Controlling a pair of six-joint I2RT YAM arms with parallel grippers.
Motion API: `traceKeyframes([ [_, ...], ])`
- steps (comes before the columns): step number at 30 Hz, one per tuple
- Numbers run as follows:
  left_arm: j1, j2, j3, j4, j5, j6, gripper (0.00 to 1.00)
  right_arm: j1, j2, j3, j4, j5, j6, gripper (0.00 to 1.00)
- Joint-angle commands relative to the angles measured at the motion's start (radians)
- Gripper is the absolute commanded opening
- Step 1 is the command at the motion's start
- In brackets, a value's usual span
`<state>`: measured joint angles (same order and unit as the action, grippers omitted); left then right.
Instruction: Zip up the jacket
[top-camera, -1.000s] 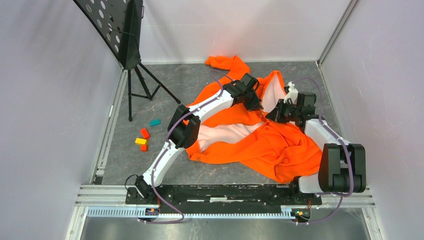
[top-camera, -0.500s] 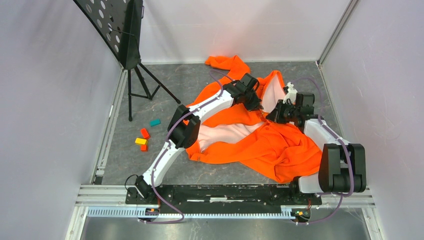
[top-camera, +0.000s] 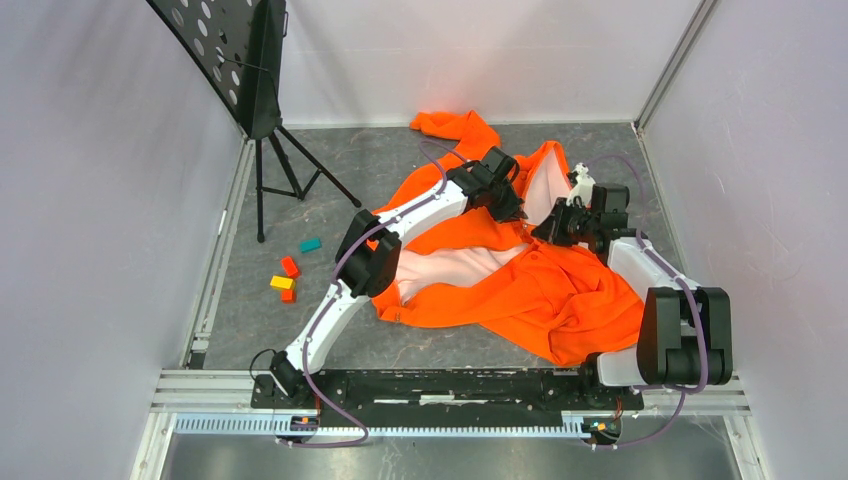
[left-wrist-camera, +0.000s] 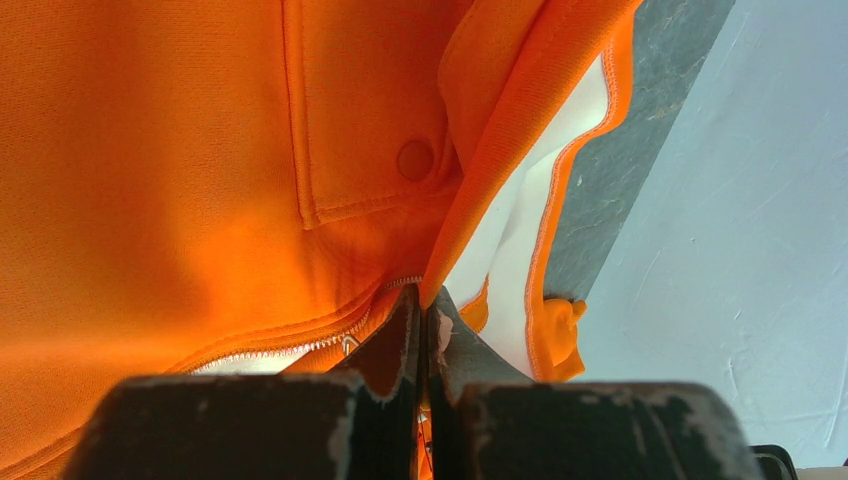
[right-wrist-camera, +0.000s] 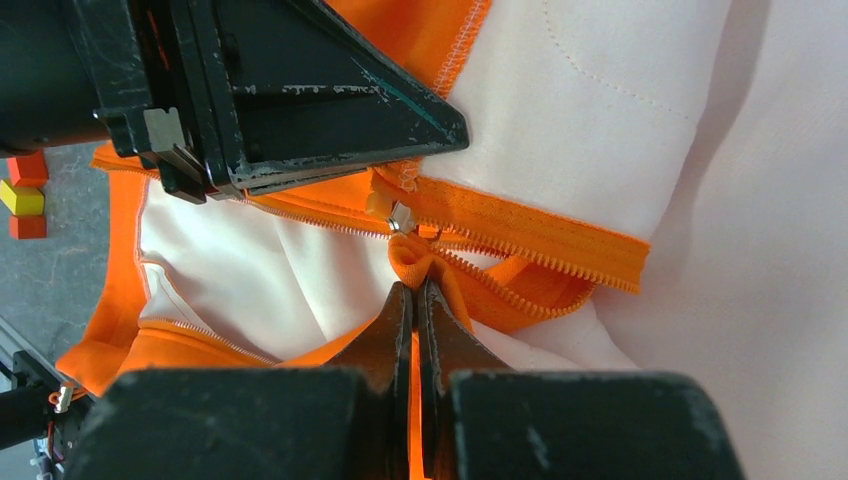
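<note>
The orange jacket (top-camera: 540, 290) lies crumpled and open on the grey tabletop (top-camera: 330, 165), filling the right half from near the far edge almost to the near edge. 1 sleeve reaches toward the far edge. Its pale lining (top-camera: 455, 265) shows where the front lies open.

The left gripper (top-camera: 512, 208) reaches across to the middle of the jacket. Its fingers (left-wrist-camera: 400, 335) are pressed together and pinch the orange front edge beside the zipper (right-wrist-camera: 520, 275). A round snap button (left-wrist-camera: 415, 159) sits on the fabric just beyond the fingertips.

The right gripper (top-camera: 545, 230) is just beside the left one, to its right. Its fingers (right-wrist-camera: 395, 320) are also pressed together, nipping a bunched fold of orange cloth at the end of the zipper. The metal slider (right-wrist-camera: 400, 218) lies between the 2 grippers, close to both. The 2 rows of teeth are apart.

A black music stand (top-camera: 255, 70) stands at the far left corner. 4 small blocks (top-camera: 288, 280), teal, orange and yellow, lie near the left edge, well apart from the jacket.
</note>
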<state>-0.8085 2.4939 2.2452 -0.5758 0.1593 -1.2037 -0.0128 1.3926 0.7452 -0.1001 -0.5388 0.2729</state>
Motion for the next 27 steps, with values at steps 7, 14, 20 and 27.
traceKeyframes([
  [7, -0.014, -0.026, 0.044, -0.026, -0.013, 0.014, 0.02, 0.009, -0.029, 0.043, 0.043, 0.020, 0.046, 0.00],
  [14, -0.018, -0.030, 0.044, -0.038, -0.027, 0.010, 0.02, 0.051, -0.031, 0.028, 0.080, 0.021, 0.099, 0.00],
  [20, -0.021, -0.032, 0.045, -0.047, -0.035, 0.006, 0.02, 0.057, -0.058, 0.002, 0.159, 0.034, 0.170, 0.00],
  [27, -0.021, -0.033, 0.063, -0.063, -0.045, 0.019, 0.02, 0.057, -0.084, -0.028, 0.248, 0.053, 0.195, 0.00],
])
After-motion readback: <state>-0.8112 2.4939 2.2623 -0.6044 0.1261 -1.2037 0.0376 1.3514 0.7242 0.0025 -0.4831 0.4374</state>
